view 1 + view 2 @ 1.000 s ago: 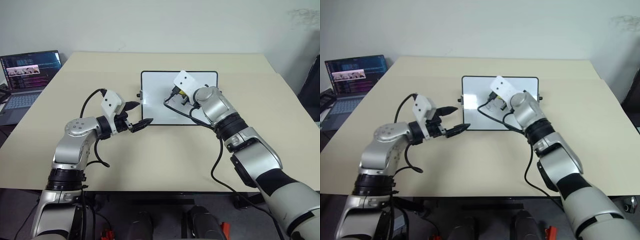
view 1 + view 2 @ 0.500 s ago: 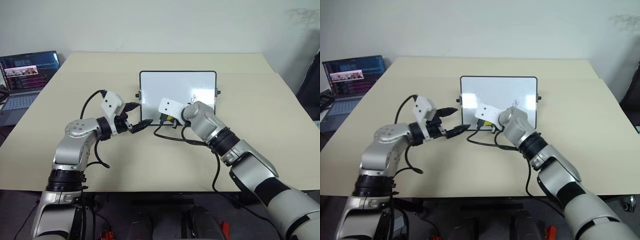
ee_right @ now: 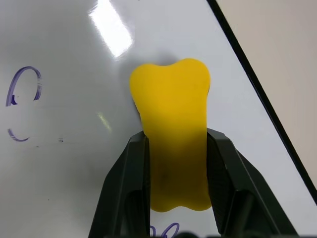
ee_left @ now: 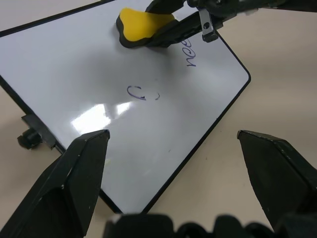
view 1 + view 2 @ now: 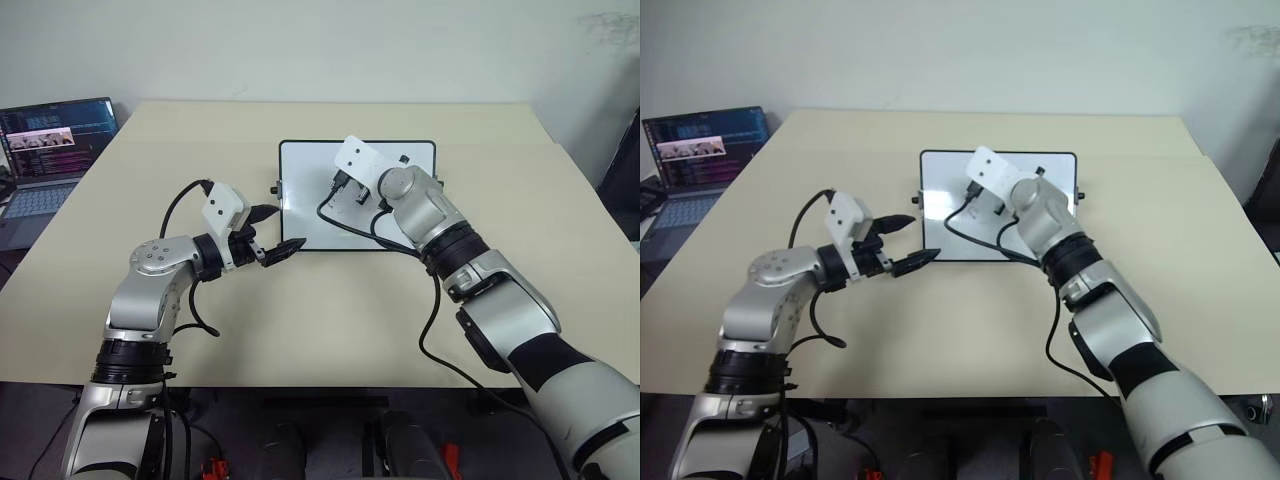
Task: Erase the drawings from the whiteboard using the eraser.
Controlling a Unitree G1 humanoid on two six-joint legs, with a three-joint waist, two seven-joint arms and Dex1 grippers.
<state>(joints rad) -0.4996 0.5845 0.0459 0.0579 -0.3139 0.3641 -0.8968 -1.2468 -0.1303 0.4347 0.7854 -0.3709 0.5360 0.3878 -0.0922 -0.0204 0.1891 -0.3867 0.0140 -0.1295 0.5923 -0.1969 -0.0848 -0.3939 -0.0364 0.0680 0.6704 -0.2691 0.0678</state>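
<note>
Right wrist view: my right gripper (image 3: 171, 186) is clamped on the eraser (image 3: 172, 129) — both black fingers (image 3: 128, 188) press its yellow sides, and the block's far end lies against the whiteboard (image 3: 64, 173). My left gripper (image 5: 270, 232) hangs spread wide with nothing between its fingers (image 4: 74, 183), just off the board's near left corner.

Largest first. The table (image 5: 330, 320) is a pale beige slab with broad bare room on every side of the board; its far edge meets a plain light wall (image 5: 330, 45). A laptop (image 5: 45, 150) stands open beyond the table's left edge, well apart from both arms.

The whiteboard lies flat near the middle of the table, toward its far side, thin black frame all round, with a small black knob (image 4: 27, 139) on its left side. In the right wrist view the frame's edge (image 3: 257, 89) runs just beside the eraser.

The drawings — thin dark marker remnants: a curved stroke with a short fleck (image 4: 136, 92) near the board's middle, apart from the eraser, and a scribble (image 4: 190, 54) near the right edge, close under my right fingers.
</note>
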